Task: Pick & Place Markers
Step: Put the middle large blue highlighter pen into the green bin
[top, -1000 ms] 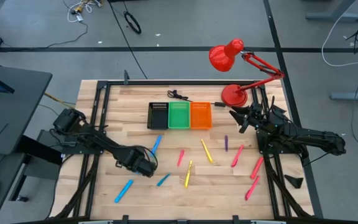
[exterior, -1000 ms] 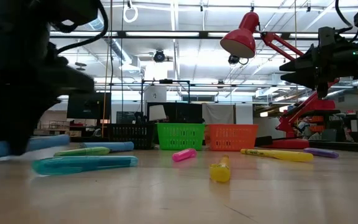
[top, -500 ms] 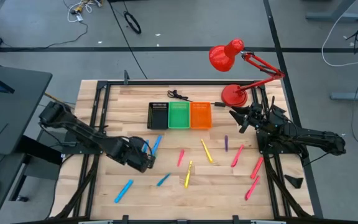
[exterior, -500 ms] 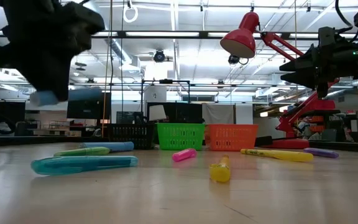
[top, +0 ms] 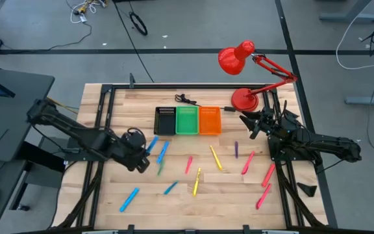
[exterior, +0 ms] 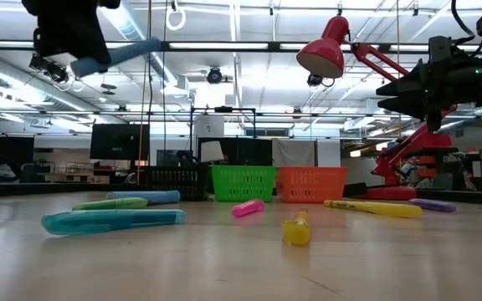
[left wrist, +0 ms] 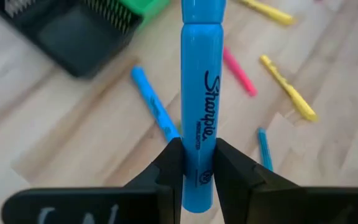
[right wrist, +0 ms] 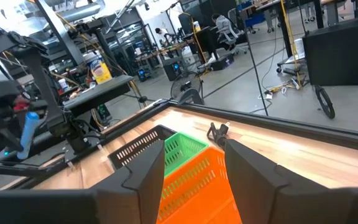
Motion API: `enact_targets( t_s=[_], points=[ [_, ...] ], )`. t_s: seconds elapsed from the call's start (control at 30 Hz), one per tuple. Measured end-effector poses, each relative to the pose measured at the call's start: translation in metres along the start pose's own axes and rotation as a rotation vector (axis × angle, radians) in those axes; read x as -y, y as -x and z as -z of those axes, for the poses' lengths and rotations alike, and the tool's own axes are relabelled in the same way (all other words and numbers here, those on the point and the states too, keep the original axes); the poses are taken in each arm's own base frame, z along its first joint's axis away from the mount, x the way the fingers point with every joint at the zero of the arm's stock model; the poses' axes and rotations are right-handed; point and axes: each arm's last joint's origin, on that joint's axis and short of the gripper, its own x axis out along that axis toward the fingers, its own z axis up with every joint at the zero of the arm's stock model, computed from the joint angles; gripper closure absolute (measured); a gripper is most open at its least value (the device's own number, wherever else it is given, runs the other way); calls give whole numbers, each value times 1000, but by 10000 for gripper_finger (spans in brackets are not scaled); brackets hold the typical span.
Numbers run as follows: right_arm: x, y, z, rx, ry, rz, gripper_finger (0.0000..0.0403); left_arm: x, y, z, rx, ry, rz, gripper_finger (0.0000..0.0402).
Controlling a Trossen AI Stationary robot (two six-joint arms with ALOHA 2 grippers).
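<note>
My left gripper point(top: 140, 147) is shut on a blue marker point(left wrist: 201, 93) and holds it high over the table's left half; in the low view the marker point(exterior: 117, 55) shows up near the ceiling lights. Other markers lie flat on the wood: blue ones point(top: 163, 151) point(top: 128, 199), a green one point(top: 160, 169), yellow ones point(top: 197, 182) point(top: 215, 157), pink ones point(top: 188, 164) point(top: 268, 174) and a purple one point(top: 236, 149). My right gripper point(top: 249, 123) hangs open and level at the back right, holding nothing. My left gripper pinches the blue marker near one end point(left wrist: 197, 171) between its two fingers point(left wrist: 169, 165), one on either side of the barrel. The rest of the marker sticks out past the fingertips. It is lifted clear of the table and slants in the low view.
A black bin point(top: 165, 121), a green bin point(top: 187, 121) and an orange bin point(top: 210, 121) stand side by side at the back middle. A red desk lamp point(top: 244, 99) stands at the back right, its head point(top: 236, 58) beyond the table's far edge.
My left gripper has risen with the blue marker and drifted toward the table's far left, rolling its wrist on the way. The marker, down at table level a second ago, now hangs well clear and has turned about with the gripper.
</note>
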Motion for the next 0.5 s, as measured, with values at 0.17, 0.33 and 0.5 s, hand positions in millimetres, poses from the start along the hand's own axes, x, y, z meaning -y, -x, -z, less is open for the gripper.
enact_targets(
  t_s=[0.17,0.33,0.5],
  points=[
    [0,0,0,0,0,0,233,-8,20,-7,81,-114,61,332],
    [0,0,0,0,0,0,233,-11,41,-16,232,-198,129,332],
    [0,0,0,0,0,0,233,-11,57,-22,360,-252,176,332]
  ],
)
